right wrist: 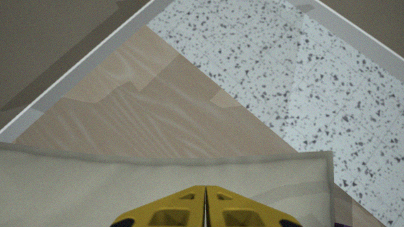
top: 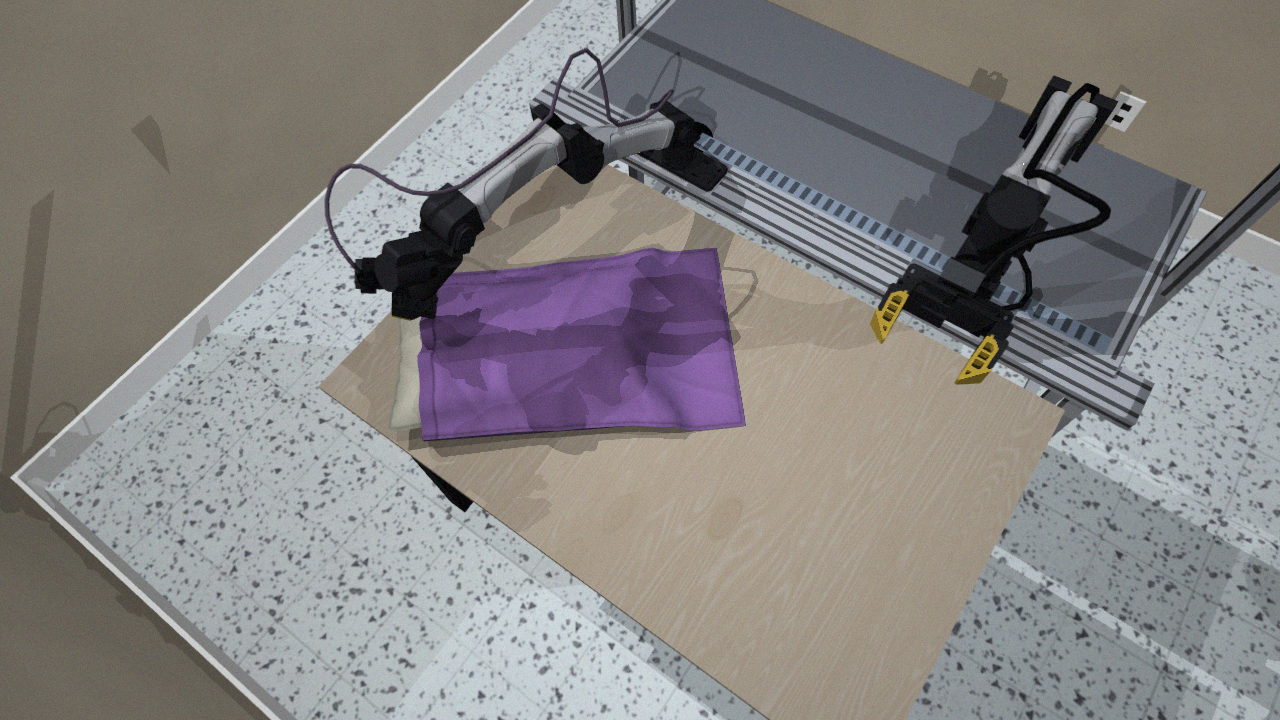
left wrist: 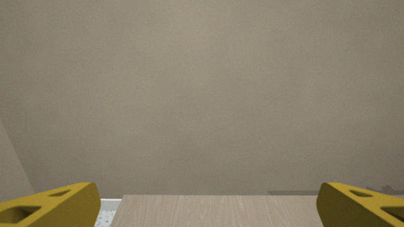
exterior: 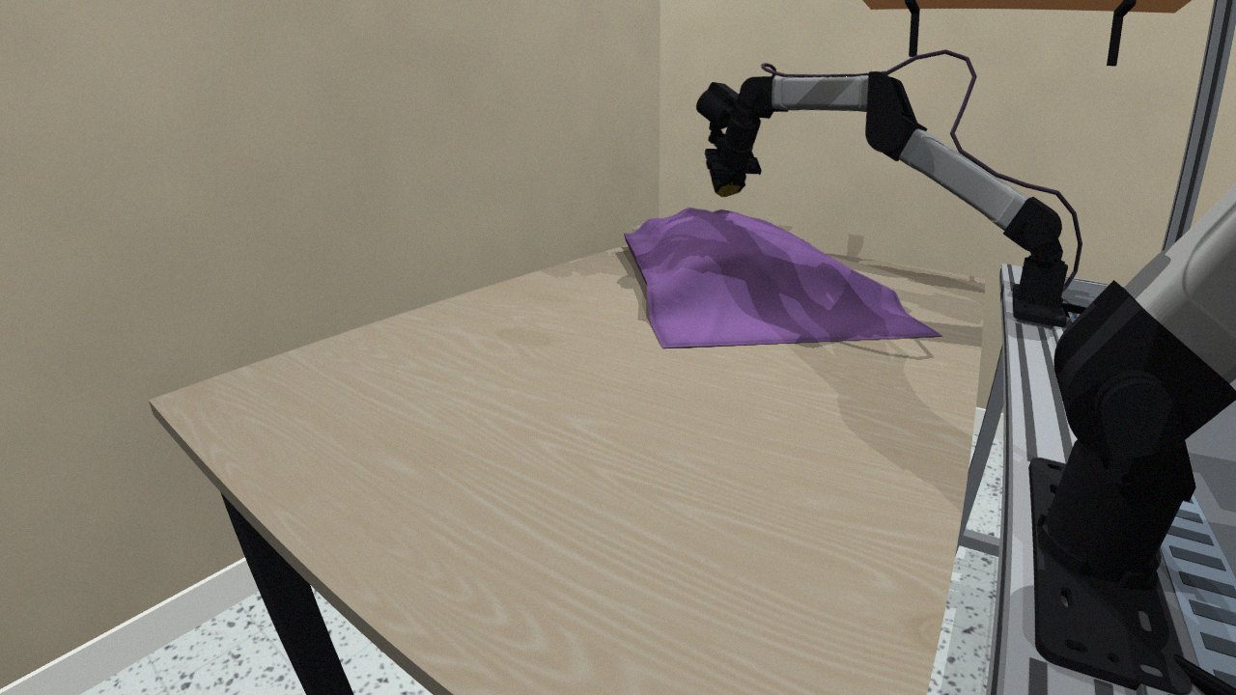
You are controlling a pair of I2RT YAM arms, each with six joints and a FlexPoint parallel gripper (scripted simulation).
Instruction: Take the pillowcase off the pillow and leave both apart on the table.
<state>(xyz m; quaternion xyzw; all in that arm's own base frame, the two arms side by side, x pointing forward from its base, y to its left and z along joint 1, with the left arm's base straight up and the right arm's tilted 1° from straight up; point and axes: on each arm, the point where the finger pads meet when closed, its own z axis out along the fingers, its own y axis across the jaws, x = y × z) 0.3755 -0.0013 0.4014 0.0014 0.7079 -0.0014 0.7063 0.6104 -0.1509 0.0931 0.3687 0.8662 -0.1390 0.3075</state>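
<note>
The purple pillowcase [top: 572, 376] [exterior: 734, 285] lies on the table around most of the pillow. A cream strip of the pillow [top: 406, 385] [right wrist: 79, 189] sticks out of the pillowcase's open end, near the table corner; the rest is hidden inside. My right gripper [exterior: 729, 192] [right wrist: 205, 195] is shut and empty, pointing down above the pillow's exposed end; a gap shows below it in the exterior view. In the top view its body hides its fingertips. My left gripper [top: 926, 361] [left wrist: 207, 193] is wide open and empty, far from both, by the rail side of the table.
The wooden table [top: 805, 537] [exterior: 519, 449] [left wrist: 214, 209] [right wrist: 126, 126] extends well past the pillowcase's closed end. The pillow's bare end lies close to the table's edges at one corner. The metal rail [top: 803, 220] carrying both arms runs along one side.
</note>
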